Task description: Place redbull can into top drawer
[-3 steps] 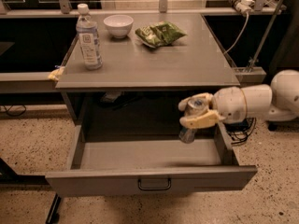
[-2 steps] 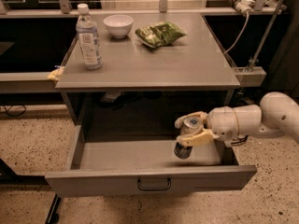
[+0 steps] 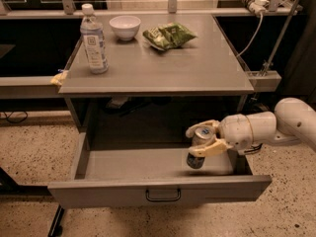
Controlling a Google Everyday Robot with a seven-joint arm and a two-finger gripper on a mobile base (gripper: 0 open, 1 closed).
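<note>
The top drawer is pulled open below the grey table, its flat front panel carrying a small dark wire handle. My gripper reaches in from the right on a white arm and is shut on the redbull can. The can is slim, silver and blue, tilted a little, with its shiny top up. It hangs inside the drawer's right half, its base close to the drawer floor; I cannot tell whether it touches.
On the tabletop stand a clear water bottle with a white cap, a white bowl and a green snack bag. A metal rack and cable are at the back right. Speckled floor surrounds the table.
My gripper has moved down and slightly left with the can, from drawer-rim height into the drawer. The drawer and the tabletop objects have not moved.
</note>
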